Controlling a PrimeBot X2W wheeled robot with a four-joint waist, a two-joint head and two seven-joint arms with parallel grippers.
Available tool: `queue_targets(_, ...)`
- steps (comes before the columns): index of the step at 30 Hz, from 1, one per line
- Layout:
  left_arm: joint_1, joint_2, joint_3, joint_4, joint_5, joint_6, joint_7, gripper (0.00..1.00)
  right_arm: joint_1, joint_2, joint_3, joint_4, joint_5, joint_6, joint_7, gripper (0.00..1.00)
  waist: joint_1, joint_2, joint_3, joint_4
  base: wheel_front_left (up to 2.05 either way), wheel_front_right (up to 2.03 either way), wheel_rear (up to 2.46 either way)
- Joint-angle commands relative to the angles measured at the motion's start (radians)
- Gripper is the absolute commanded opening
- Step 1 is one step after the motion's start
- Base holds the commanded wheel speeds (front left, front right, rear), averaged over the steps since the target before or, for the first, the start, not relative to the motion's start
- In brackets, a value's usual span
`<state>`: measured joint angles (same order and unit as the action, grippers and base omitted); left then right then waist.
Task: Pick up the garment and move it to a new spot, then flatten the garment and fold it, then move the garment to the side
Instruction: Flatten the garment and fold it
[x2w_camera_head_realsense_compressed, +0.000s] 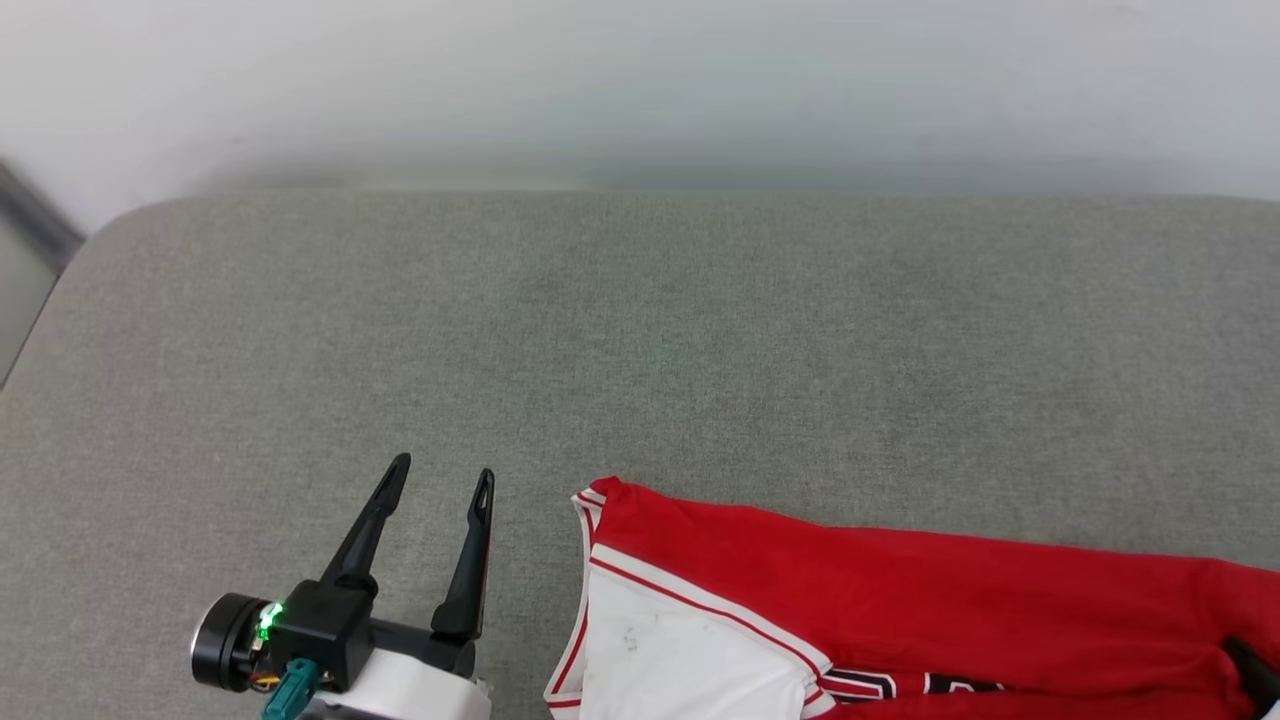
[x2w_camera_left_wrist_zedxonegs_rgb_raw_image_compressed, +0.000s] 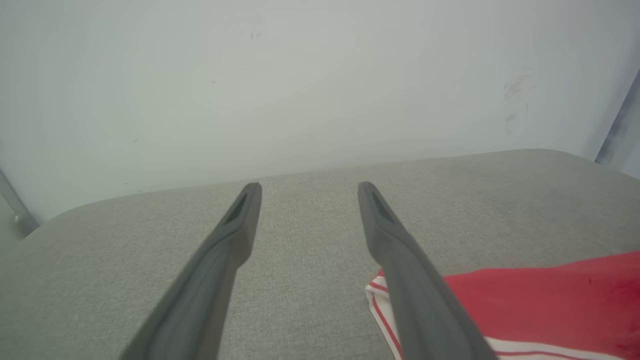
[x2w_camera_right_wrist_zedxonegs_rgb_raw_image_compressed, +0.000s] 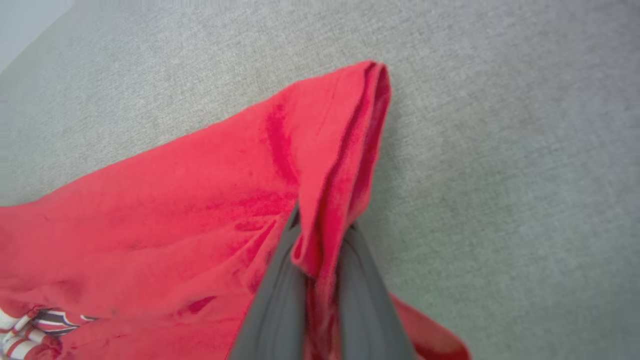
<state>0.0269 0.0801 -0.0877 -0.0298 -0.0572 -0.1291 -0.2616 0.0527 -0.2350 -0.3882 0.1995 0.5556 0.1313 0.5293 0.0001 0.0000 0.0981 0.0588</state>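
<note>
The red T-shirt (x2w_camera_head_realsense_compressed: 900, 590) lies along the bottom right of the head view. A lot of it is cut off by the bottom and right edges of the frame. Its white sleeve (x2w_camera_head_realsense_compressed: 680, 660) shows at the bottom middle, edged with red and white stripes. Just right of the sleeve are the tops of some black letters (x2w_camera_head_realsense_compressed: 900, 685) with white outlines, too cut off to read. Low down at the far right edge a small dark shape (x2w_camera_head_realsense_compressed: 1255, 672) pokes up against the red cloth. It is a fingertip of the right gripper. In the right wrist view the right gripper (x2w_camera_right_wrist_zedxonegs_rgb_raw_image_compressed: 322, 225) is closed tight on a fold of the red cloth. The fold is pinched between its two grey fingers (x2w_camera_right_wrist_zedxonegs_rgb_raw_image_compressed: 280, 305) and runs up to a point near the top middle of that frame. The cloth hides part of the fingertips there. A bit of striped trim (x2w_camera_right_wrist_zedxonegs_rgb_raw_image_compressed: 30, 335) looks blurry in the bottom left corner. The left gripper (x2w_camera_head_realsense_compressed: 443, 468) sits at the lower left of the head view with its fingers spread wide and nothing between them. It is just beside the sleeve's edge and does not touch it. In the left wrist view one of its fingers covers part of the shirt's striped corner. The grey fabric top (x2w_camera_head_realsense_compressed: 640, 330) lies open across the upper and left parts of the head view. It has a rounded corner at the upper left. Its far edge meets a pale wall (x2w_camera_head_realsense_compressed: 640, 80) along the top of the frame.
</note>
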Motion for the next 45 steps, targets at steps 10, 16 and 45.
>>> queue_targets(10,0.031,-0.016,0.004,0.003,-0.014,0.0,-0.004,1.0,0.112,0.109,0.073,-0.362,0.011,-0.001,0.216,0.0,-0.0001,0.0,-0.051,0.007,0.0,0.0,0.0)
queue_targets(16,0.028,-0.023,0.0,0.007,-0.019,0.0,-0.004,1.0,0.131,0.171,0.174,-0.484,0.033,-0.001,0.327,0.0,-0.0001,0.0,-0.051,0.033,0.0,0.0,0.0)
queue_targets(45,-0.008,-0.03,-0.03,0.025,-0.025,-0.001,-0.004,1.0,-0.206,0.186,0.647,-0.03,0.277,-0.001,0.113,0.0,-0.0001,0.0,-0.032,0.177,0.0,0.0,0.0)
